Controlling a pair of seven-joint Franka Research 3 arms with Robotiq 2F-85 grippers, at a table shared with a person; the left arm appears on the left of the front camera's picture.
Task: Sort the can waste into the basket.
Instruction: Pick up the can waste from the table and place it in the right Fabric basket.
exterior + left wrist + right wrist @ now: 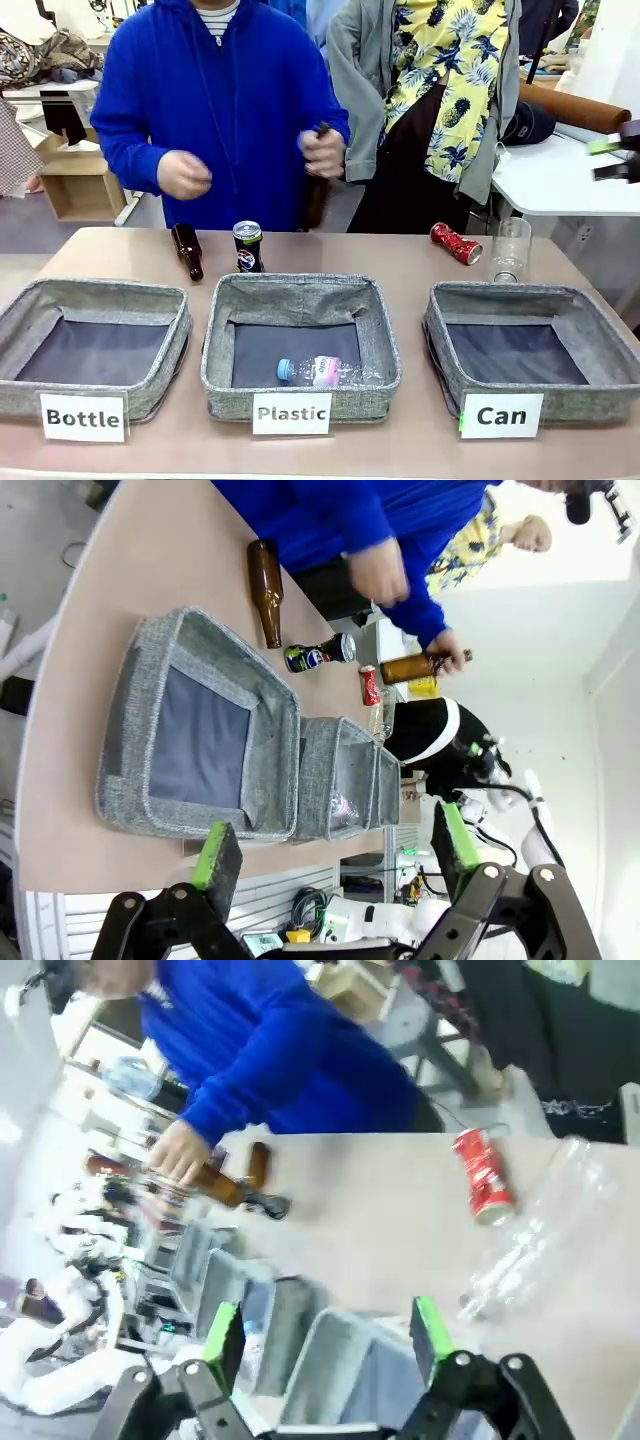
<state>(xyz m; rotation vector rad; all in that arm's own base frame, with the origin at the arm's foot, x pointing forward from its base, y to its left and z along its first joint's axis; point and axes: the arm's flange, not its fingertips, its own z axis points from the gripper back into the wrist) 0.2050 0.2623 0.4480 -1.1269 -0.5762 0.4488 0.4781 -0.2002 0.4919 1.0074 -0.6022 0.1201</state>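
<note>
Can basket (590,397): grey woven fabric, dark lining, white label with black print. Bottle basket (150,398) and Plastic basket (225,330): same. Crushed can (455,243): red. Pepsi can (248,247): dark blue-black, silver top, red-white-blue logo. Bottle (187,250) lying on desk (380,255): brown; desk pale beige. Hoodie (220,110): bright blue. Shirt (445,70): yellow, dark leaf print, under a grey jacket (355,60). Left gripper (335,848), right gripper (325,1328): black fingers, green pads.
</note>
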